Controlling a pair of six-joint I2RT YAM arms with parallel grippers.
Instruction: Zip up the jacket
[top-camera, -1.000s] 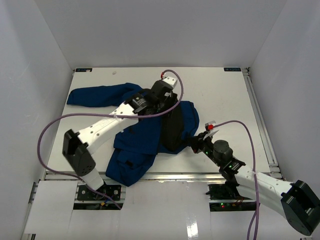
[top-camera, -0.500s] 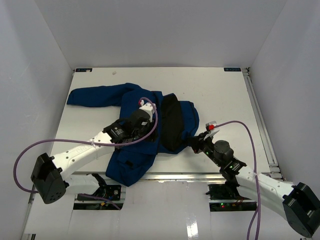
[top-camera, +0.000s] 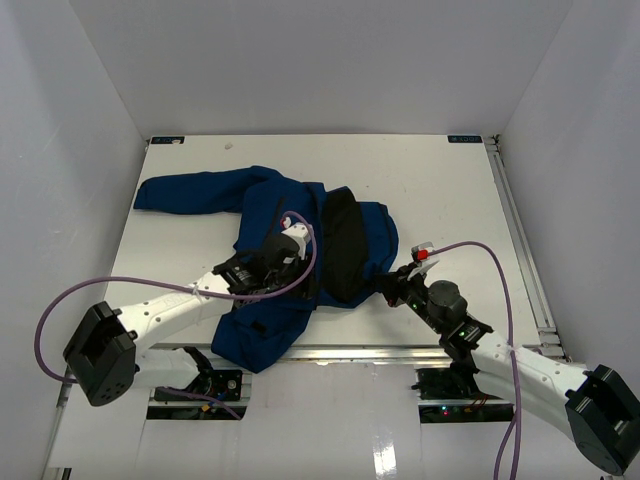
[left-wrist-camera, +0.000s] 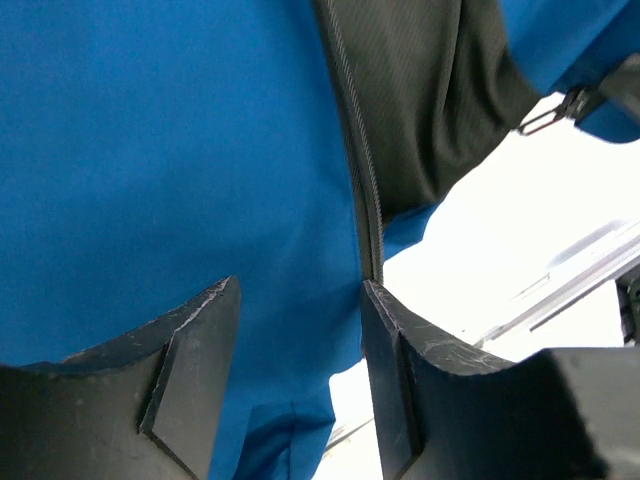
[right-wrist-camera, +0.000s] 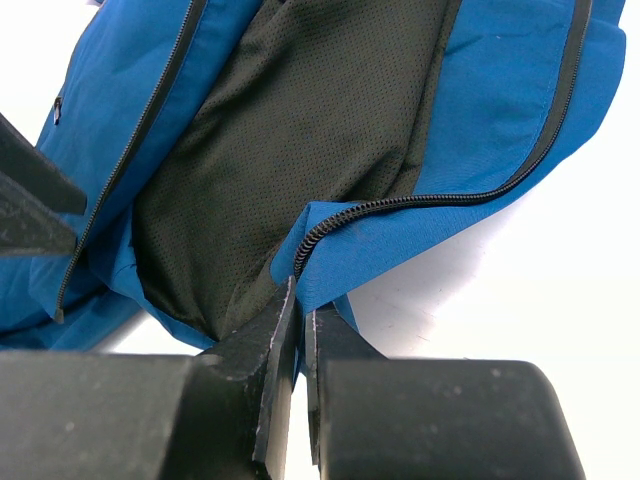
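Note:
The royal-blue jacket (top-camera: 270, 215) lies open on the white table, its black lining (top-camera: 345, 245) showing. My left gripper (top-camera: 262, 275) is open and hovers just over the left front panel (left-wrist-camera: 150, 150); its right finger sits beside the zipper edge (left-wrist-camera: 365, 200). My right gripper (top-camera: 393, 283) is shut on the bottom corner of the jacket's right front panel (right-wrist-camera: 400, 230), by the end of the zipper teeth (right-wrist-camera: 330, 225). A metal zipper pull (left-wrist-camera: 545, 118) shows at the far side in the left wrist view.
A sleeve (top-camera: 185, 190) stretches toward the table's back left. A metal rail (top-camera: 400, 352) runs along the table's near edge, and another (top-camera: 520, 230) along the right side. White walls enclose the table.

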